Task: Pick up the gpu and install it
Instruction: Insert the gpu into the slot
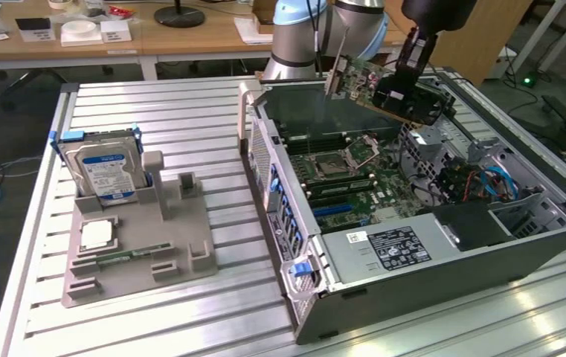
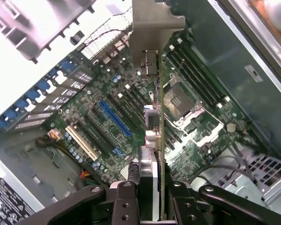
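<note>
The gpu [image 1: 367,80] is a green circuit-board card with a silver bracket [image 2: 152,28] at one end. My gripper [image 1: 404,93] is shut on it and holds it in the air, tilted, above the open computer case [image 1: 283,193]. The wrist view looks along the card's edge [image 2: 161,140], with the gripper [image 2: 152,199] clamped on either side of it. Below the card lies the motherboard [image 2: 131,93] with its blue slot [image 2: 114,119], several dark slots and the empty processor socket [image 2: 178,101]. The card hangs apart from the board.
At the exterior view's left, a grey fixture [image 1: 178,245] on the slatted metal table holds a silver hard drive with a blue label [image 1: 104,169], a processor chip [image 1: 97,234] and a memory stick [image 1: 124,256]. A power supply [image 1: 392,249] and cables fill the case's near end.
</note>
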Robot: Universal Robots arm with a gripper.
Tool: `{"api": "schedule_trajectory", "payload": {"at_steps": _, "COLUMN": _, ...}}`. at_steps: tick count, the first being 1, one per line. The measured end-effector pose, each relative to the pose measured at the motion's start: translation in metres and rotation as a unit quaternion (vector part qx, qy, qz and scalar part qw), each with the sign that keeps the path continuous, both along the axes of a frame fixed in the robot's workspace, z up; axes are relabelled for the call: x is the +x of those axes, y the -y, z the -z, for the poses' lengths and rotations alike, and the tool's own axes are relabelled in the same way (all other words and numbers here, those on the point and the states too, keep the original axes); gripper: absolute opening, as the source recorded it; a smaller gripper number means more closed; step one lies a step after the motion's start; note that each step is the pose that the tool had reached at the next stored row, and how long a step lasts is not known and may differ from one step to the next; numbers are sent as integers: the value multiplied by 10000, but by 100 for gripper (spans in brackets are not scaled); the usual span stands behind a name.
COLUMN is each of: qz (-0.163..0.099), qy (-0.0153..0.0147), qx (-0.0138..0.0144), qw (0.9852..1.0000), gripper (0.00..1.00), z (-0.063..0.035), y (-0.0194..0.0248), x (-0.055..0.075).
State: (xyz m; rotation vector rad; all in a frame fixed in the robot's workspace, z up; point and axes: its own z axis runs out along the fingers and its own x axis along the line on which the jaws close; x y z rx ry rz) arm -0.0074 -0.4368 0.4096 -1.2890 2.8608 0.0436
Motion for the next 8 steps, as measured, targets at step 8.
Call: {"api": "schedule_trajectory", "payload": {"at_steps": 8, "qz": -653, "qy": 0, "qx": 0, "qw": 9979, "gripper": 28, "z": 1, "y": 0, "x": 0}}
